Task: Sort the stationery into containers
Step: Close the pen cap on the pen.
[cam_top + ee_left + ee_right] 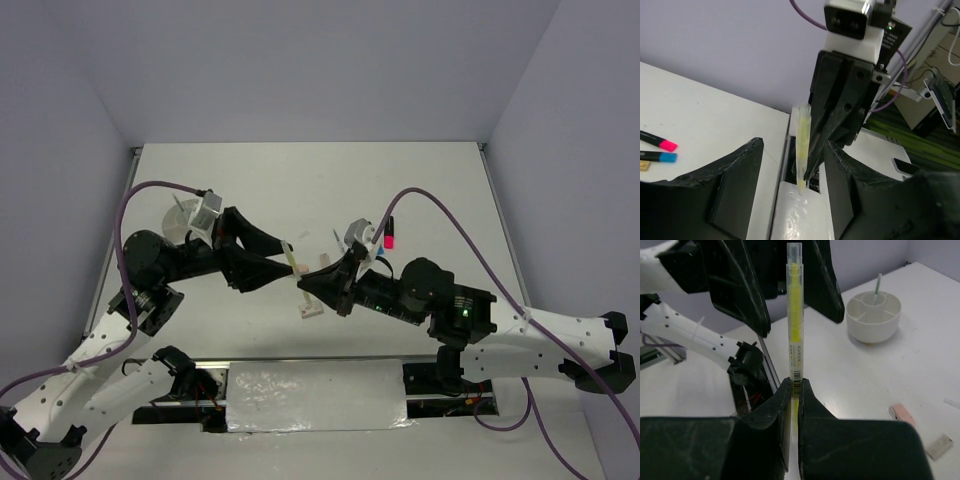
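Note:
My right gripper [795, 390] is shut on the lower end of a yellow-green pen [795, 315] and holds it up over the table's middle. My left gripper [792, 185] is open, one finger on each side of that pen [802, 145], with gaps visible on both sides. In the top view the two grippers meet tip to tip around the pen [296, 266]. The round white tub [873, 315] stands at the far left with a thin pen [876, 287] upright in its centre cup. My left wrist partly hides the tub [178, 222] from above.
A pink highlighter [660, 142], a blue highlighter [657, 156] and a tan eraser [644, 166] lie together on the table. A pink eraser [902, 412] and a pale eraser [938, 446] lie near my right gripper. White walls enclose the table.

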`<move>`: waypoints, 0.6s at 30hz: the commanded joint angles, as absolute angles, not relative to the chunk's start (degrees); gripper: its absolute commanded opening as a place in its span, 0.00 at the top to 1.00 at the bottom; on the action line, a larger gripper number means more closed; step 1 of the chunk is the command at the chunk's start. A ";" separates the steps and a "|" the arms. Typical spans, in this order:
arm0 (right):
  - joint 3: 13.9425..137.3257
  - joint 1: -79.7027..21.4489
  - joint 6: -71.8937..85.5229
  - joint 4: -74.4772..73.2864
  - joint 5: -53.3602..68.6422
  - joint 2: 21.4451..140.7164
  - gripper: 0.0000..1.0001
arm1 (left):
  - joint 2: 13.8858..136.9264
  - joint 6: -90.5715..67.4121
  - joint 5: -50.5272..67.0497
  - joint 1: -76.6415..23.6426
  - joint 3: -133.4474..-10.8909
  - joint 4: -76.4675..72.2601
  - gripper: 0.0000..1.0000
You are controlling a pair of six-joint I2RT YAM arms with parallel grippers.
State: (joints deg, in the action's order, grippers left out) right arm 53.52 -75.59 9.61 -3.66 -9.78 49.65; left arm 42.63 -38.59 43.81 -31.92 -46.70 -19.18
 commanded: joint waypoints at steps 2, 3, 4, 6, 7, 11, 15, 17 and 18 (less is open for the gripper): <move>51.78 -75.59 11.60 6.40 -7.74 47.03 1.00 | 41.92 -37.98 45.71 -33.84 -47.55 -23.65 0.39; 51.59 -75.50 11.60 7.81 -7.47 46.85 1.00 | 42.01 -37.97 46.14 -34.01 -47.29 -23.90 0.40; 51.50 -75.50 11.51 8.17 -7.47 46.76 1.00 | 42.10 -38.32 46.14 -34.10 -47.29 -23.91 0.42; 52.11 -75.50 11.16 8.00 -6.77 47.54 1.00 | 42.10 -39.81 46.93 -34.45 -46.32 -26.71 0.48; 52.47 -75.50 11.08 7.82 -6.42 47.98 1.00 | 42.27 -40.25 47.28 -34.54 -45.88 -27.76 0.49; 53.61 -75.50 10.99 8.00 -4.14 50.18 1.00 | 43.32 -40.61 47.64 -35.68 -46.49 -28.74 0.53; 53.96 -75.50 10.81 8.35 -2.91 50.80 1.00 | 43.86 -39.81 46.68 -36.12 -47.28 -27.34 0.58; 54.14 -75.50 10.81 8.26 -2.72 50.98 1.00 | 44.03 -39.81 46.76 -36.30 -47.46 -27.60 0.74; 53.97 -75.50 10.81 8.35 -2.81 50.89 1.00 | 44.21 -39.81 46.93 -36.30 -47.55 -27.34 0.79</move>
